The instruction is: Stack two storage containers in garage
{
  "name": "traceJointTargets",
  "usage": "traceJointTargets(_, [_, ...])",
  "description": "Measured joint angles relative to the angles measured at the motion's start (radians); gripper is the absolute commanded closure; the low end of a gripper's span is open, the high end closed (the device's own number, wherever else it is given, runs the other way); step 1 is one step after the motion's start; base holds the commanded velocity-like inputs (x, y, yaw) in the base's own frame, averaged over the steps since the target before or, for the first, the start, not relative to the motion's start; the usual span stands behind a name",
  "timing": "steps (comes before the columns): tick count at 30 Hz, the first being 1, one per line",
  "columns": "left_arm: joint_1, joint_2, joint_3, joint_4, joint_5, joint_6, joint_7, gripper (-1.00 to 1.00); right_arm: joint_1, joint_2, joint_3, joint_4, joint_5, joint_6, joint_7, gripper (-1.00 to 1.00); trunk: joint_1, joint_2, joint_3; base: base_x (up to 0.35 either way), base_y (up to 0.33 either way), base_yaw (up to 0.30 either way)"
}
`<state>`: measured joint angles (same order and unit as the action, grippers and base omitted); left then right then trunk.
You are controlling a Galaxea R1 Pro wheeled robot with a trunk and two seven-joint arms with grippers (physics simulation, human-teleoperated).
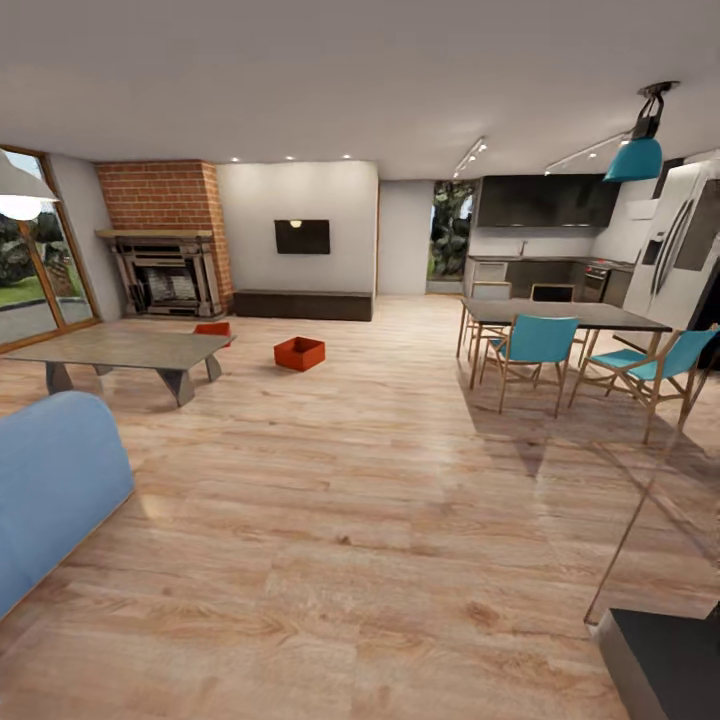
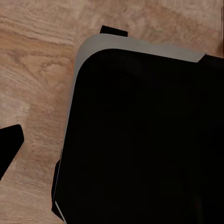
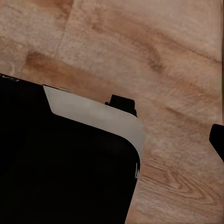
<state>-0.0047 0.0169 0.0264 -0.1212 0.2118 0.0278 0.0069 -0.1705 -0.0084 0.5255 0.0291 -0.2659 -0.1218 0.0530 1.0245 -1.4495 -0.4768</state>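
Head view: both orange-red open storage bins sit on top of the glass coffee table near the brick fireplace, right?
Not quite. In the head view, both orange-red open storage bins sit on the light wood plank floor, not on the glass coffee table. One bin stands in the open to the table's right; the other bin shows just behind the table's far edge. Both are near the brick fireplace.
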Motion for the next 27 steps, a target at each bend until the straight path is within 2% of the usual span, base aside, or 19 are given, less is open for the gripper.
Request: traceJointTargets(27, [0.0, -0.001, 0.0, 0.0, 0.0, -0.001, 0.0, -1.0, 0.0, -0.001, 0.0, 0.0, 0.0, 0.0, 0.0, -1.0, 0.0, 0.0, -0.011, 0.323, 0.0, -0.262])
